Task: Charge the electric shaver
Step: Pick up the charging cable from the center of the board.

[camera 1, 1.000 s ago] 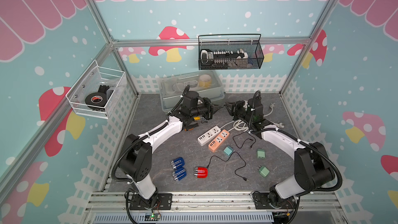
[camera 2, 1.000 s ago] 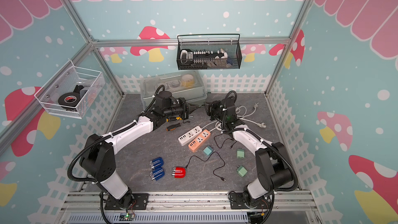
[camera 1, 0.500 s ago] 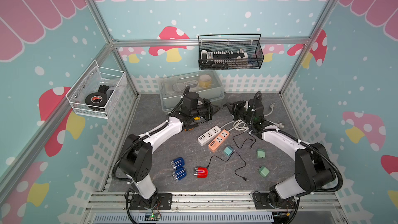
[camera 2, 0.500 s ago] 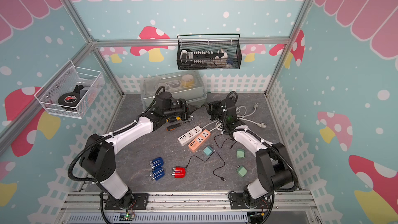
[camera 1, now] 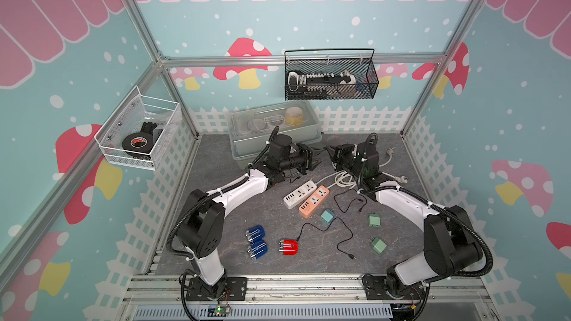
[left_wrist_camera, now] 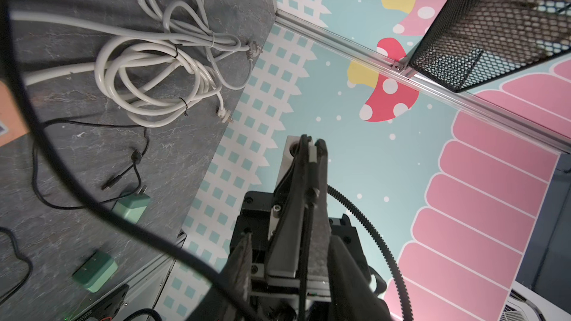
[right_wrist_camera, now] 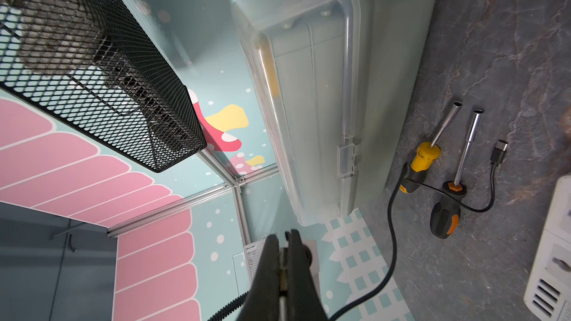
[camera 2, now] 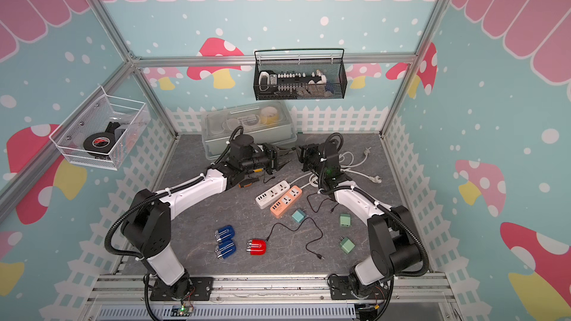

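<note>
A red shaver [camera 1: 289, 247] and two blue shavers [camera 1: 255, 233] lie at the table's front. A black cable trails from the red one. At the back middle my two grippers face each other tip to tip. The right gripper [camera 1: 330, 149] [right_wrist_camera: 285, 236] is shut on the end of another thin black charging cable [right_wrist_camera: 392, 226]. That cable hangs down to a loose plug [right_wrist_camera: 499, 149] on the table. The left gripper [camera 1: 319, 158] [left_wrist_camera: 292, 239] is open, its fingers [left_wrist_camera: 241, 260] apart on either side of the right gripper [left_wrist_camera: 310, 145].
A white power strip [camera 1: 299, 194] and an orange power strip [camera 1: 313, 201] lie mid-table with coiled white cords [left_wrist_camera: 154, 66]. Green adapters [camera 1: 374, 220] and a teal adapter [camera 1: 327, 216] sit to the right. Two screwdrivers [right_wrist_camera: 445, 211] lie by the lidded bin [camera 1: 275, 131].
The left gripper's jaws have parted and the right gripper's jaws have closed on the cable end. Both arms have stayed almost where they were.
</note>
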Controlling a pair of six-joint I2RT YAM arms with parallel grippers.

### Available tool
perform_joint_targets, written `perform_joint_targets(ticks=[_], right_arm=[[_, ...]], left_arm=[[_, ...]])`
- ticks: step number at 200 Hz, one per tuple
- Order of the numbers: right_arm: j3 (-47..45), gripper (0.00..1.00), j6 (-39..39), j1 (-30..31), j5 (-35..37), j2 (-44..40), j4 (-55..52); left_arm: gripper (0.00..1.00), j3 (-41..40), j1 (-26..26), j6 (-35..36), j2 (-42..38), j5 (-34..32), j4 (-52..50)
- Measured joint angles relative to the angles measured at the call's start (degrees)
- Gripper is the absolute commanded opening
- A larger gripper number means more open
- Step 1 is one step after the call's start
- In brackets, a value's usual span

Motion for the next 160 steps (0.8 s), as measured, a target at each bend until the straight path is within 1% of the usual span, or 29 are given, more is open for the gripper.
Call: perform_joint_targets(ticks=[42,68,72,86,93,160], right_arm=[[-0.24,0.00,0.39,0.00,1.38,-0.24,-0.02],[-0.31,0.00,0.50,0.35,1.05,-0.37,0.04],[-0.35,0.00,0.52,0.35,0.98,-0.39,0.04],[-0.52,0.00,0.57,0.37,0.87,-0.50,0.04],[-0.59,0.00,0.57,0.37,0.87,-0.50,0.04],[-0.63,0.00,0.61,0.37,0.79,-0.52,0.09]], left_arm=[[0.31,1.07,0.00,-0.46,2.64,-1.03,3.21],[0.30,1.09,0.15,-0.59,3.26,-1.81,5.11],[0.29,1.09,0.20,-0.68,3.28,-1.90,5.31],[0.20,1.09,0.26,-1.07,3.37,-2.23,6.08],[0.18,1.18,0.31,-1.20,3.45,-2.34,6.38],[0.15,1.75,0.33,-1.33,4.33,-2.32,6.84]])
